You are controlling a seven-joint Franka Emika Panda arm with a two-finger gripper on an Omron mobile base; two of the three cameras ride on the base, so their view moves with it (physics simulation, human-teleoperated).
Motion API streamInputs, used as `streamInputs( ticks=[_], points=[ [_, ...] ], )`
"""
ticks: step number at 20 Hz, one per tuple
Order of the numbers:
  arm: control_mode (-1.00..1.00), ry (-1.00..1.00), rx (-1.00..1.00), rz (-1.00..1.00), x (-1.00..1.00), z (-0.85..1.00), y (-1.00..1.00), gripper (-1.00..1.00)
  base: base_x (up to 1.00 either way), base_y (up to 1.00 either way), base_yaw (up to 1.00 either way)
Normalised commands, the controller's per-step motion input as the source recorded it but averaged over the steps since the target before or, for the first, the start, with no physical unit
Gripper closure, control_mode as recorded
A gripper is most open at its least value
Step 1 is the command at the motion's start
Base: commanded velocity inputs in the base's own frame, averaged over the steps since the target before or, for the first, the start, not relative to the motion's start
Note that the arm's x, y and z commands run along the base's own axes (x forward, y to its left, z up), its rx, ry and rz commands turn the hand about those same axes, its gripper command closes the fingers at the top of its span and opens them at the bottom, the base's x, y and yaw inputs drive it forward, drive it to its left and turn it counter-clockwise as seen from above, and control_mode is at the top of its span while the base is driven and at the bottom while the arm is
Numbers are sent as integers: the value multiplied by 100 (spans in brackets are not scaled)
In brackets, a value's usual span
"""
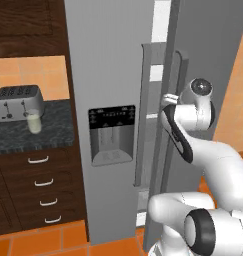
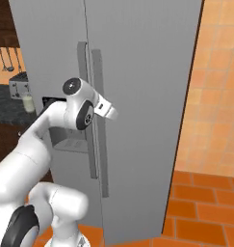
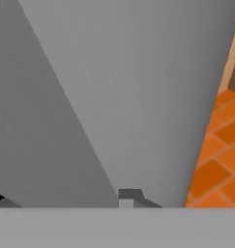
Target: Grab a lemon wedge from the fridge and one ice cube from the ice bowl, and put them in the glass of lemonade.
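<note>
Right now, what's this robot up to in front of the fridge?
The white arm is reaching its tool to the handle of the fridge's right door. In the left base view that door stands slightly ajar, with white interior showing in the gap. The glass of lemonade waits on the dark counter beside the toaster. Whether the tool grips the handle cannot be told.

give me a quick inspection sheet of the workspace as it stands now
surface: dark speckled counter, left of the fridge
job's things: fridge, right door ajar, white interior showing in the gap; glass of lemonade on the counter before the toaster
clutter: silver toaster; hanging utensils
pincer: at the right door's handle, fingers hidden, state unclear
cables: nothing seen
surroundings: dark wood drawers, orange tiled floor
</note>
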Motion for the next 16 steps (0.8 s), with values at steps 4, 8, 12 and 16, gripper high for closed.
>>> streamInputs(
  ticks=[4,8,12,16],
  points=[
    [-100,14,16,-17,-78,7,-100,100,0,0,0],
    [-100,1,9,-16,-71,0,-100,100,0,0,0],
    [-100,-7,11,-17,-66,-10,-100,100,0,0,0],
    [-100,-5,12,-21,-63,-1,-70,-100,0,0,0]
  ],
)
